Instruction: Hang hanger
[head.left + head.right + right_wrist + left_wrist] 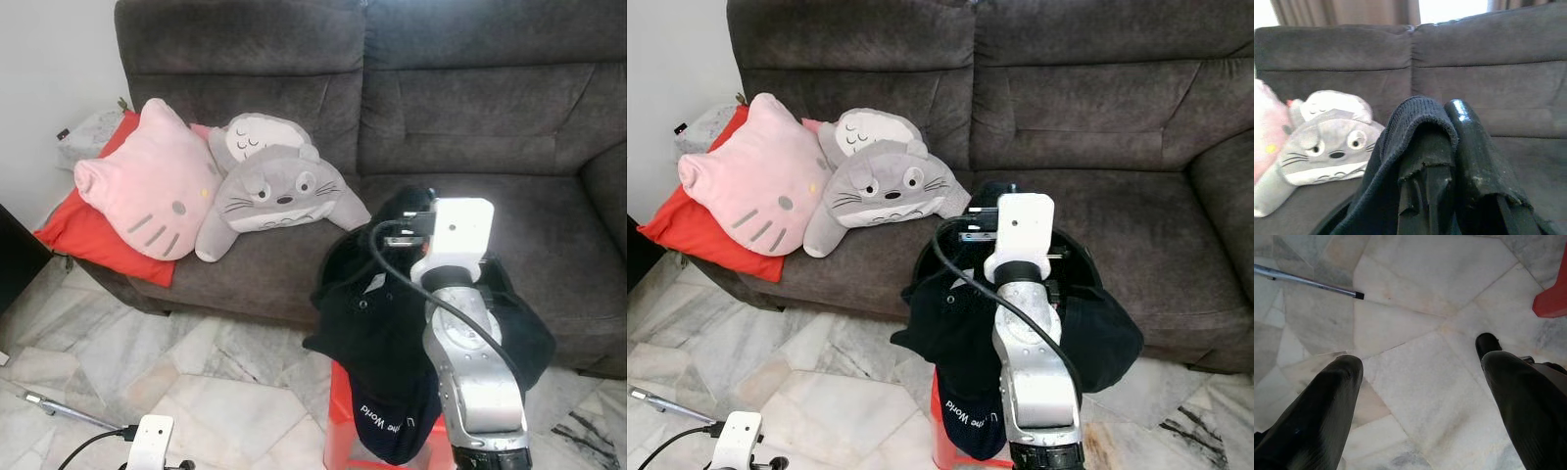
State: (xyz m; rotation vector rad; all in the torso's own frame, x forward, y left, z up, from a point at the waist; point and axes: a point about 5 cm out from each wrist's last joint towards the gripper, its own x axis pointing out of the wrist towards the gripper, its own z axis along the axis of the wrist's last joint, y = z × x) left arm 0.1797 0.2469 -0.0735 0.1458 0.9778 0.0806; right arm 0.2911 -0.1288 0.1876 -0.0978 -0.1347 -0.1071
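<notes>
Before the sofa point(441, 117), right hand point(1442, 147) raised, pinching black garment point(960, 333).

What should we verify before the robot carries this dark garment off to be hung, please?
1. Right gripper shut on the dark garment: ok, collar ribbing pinched between its fingers.
2. Hanger inside the garment: cannot tell, none visible.
3. Garment free of the red stool: not ok, its hem drapes over the stool.
4. Left gripper free to assist: ok, open above the marble floor.
5. Floor hazards: not ok, a metal rod lies nearby.
6. Rail or hook to hang on: cannot tell.
</notes>
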